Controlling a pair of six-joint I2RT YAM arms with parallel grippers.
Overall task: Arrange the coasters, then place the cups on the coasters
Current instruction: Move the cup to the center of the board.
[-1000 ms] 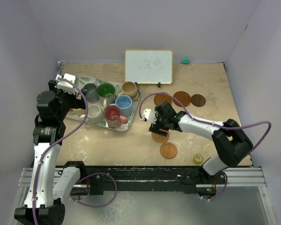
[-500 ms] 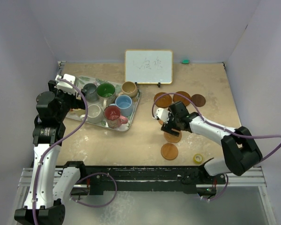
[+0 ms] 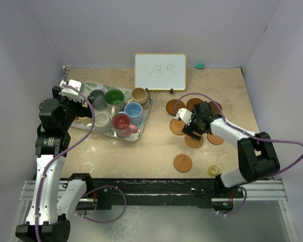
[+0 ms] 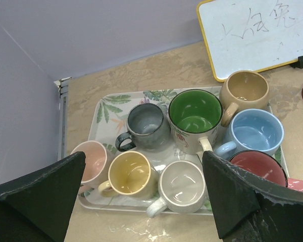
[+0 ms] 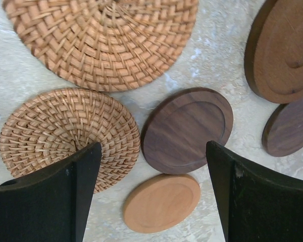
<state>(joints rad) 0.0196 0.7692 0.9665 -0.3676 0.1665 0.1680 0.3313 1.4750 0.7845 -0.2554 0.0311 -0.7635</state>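
Your right gripper (image 5: 151, 199) gapes wide, empty | dark ringed coaster (image 5: 188, 130) and pale wooden coaster (image 5: 161, 202) between its fingers (image 5: 45, 201) | woven coaster (image 5: 65, 133) beside one finger | left gripper (image 4: 141, 201) wide.

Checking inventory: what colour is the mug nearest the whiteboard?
Tan; the round ceramic mug shows best in left wrist view.
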